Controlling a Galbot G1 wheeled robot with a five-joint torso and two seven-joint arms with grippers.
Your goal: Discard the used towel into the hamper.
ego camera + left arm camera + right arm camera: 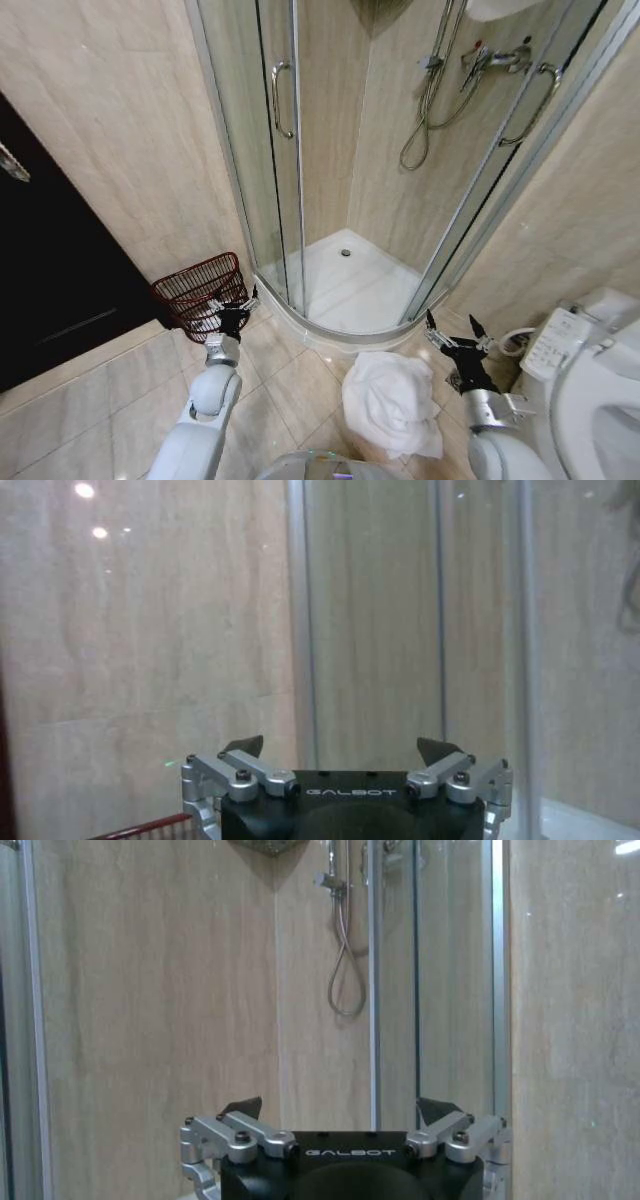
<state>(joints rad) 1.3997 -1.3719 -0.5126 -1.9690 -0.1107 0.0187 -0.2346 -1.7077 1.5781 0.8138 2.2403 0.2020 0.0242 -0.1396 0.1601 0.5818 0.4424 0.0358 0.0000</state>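
A crumpled white towel (pixel 390 400) lies on the tiled floor in front of the shower, low in the head view. The red-brown wire hamper (pixel 200 290) stands against the wall to the left of the shower; its rim (pixel 150 827) peeks in at the edge of the left wrist view. My left gripper (pixel 234 303) is open, held up just right of the hamper, with nothing between its fingers (pixel 243 745). My right gripper (pixel 455 330) is open too, just above and to the right of the towel, apart from it; its fingers (pixel 243 1107) point at the shower wall.
A curved glass shower enclosure (pixel 290 150) with a white tray (pixel 350 285) stands straight ahead. A white toilet (pixel 590 370) is at the right. A dark door is shut at the left.
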